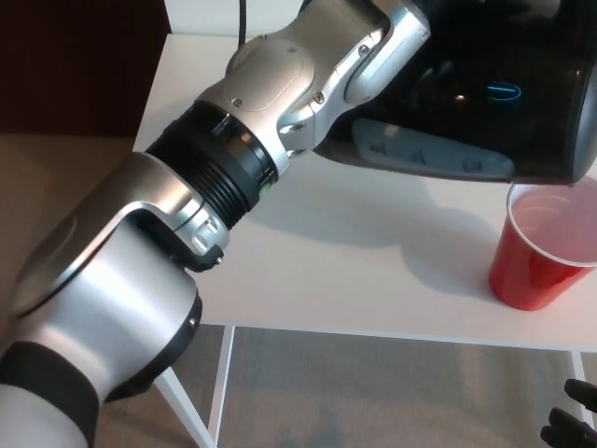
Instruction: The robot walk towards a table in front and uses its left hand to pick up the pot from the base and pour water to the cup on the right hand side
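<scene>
At the lower right corner only the dark fingertips of the right hand [571, 422] show, below the bench [373, 280] edge — too little to tell whether it is released or clenched. On the white bench stands the red cup [543, 250], upright, its inside pale and its contents unclear. Just above its rim hangs the tilted black pot [494, 93], off the bench — the left hand [373, 47] at its handle, fingers hidden, arm reaching across.
</scene>
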`<state>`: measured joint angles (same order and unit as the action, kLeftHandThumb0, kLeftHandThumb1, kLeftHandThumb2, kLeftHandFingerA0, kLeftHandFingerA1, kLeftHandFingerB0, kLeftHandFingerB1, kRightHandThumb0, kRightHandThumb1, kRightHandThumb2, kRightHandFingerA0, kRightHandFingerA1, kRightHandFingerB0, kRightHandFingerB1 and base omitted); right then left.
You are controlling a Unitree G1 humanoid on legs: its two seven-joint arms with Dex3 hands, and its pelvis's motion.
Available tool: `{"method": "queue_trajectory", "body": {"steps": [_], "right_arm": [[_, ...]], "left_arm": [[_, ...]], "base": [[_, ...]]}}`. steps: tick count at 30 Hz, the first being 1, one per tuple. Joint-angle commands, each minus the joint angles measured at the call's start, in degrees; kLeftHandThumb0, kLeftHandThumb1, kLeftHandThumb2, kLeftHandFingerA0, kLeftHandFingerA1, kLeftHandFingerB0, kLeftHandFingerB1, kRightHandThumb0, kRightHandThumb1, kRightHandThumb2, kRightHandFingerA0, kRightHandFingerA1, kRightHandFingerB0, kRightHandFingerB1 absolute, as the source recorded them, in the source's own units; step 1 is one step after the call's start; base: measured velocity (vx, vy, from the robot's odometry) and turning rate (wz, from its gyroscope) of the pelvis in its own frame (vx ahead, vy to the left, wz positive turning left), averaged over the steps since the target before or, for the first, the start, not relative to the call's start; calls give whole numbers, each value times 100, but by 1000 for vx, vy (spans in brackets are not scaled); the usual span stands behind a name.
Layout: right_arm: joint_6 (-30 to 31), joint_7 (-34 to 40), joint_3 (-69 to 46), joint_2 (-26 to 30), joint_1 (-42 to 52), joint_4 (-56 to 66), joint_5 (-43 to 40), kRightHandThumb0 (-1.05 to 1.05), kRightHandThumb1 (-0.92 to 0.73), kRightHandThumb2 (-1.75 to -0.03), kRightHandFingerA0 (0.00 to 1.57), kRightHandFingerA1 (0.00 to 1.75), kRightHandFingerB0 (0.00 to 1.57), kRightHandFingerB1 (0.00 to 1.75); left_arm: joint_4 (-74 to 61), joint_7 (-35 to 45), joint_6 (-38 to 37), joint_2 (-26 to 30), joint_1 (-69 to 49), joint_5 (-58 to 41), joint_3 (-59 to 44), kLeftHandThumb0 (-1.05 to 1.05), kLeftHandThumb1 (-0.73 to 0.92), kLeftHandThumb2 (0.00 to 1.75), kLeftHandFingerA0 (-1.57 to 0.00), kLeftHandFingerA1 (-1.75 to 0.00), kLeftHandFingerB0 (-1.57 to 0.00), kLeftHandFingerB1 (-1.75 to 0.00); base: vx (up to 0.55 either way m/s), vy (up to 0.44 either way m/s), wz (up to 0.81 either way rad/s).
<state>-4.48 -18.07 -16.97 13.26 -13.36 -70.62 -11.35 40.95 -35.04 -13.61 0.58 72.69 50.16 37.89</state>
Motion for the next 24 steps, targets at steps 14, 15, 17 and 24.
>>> {"method": "queue_trajectory", "body": {"steps": [14,15,17,24], "right_arm": [[-8,-28,-8,82,25,-4,18,-21,-53,-62,51,55,35,43],[-2,-37,-26,77,21,-6,-2,-21,-53,-62,51,55,35,43],[-22,-30,-10,83,26,-3,19,-23,-53,-62,51,55,35,43],[-39,42,28,86,9,-2,67,-24,-52,-62,52,55,36,44]], "left_arm": [[382,-1167,-548,259,567,1019,563,-37,56,60,-112,-160,-88,-56],[405,-1222,-499,262,594,1107,629,-37,56,60,-112,-160,-88,-56],[424,-1230,-512,256,614,1113,671,-37,55,60,-113,-159,-88,-56],[83,-703,-612,441,692,1252,842,-39,54,56,-115,-151,-82,-48]], "base": [[0,0,0],[0,0,0],[0,0,0],[0,0,0]]}}
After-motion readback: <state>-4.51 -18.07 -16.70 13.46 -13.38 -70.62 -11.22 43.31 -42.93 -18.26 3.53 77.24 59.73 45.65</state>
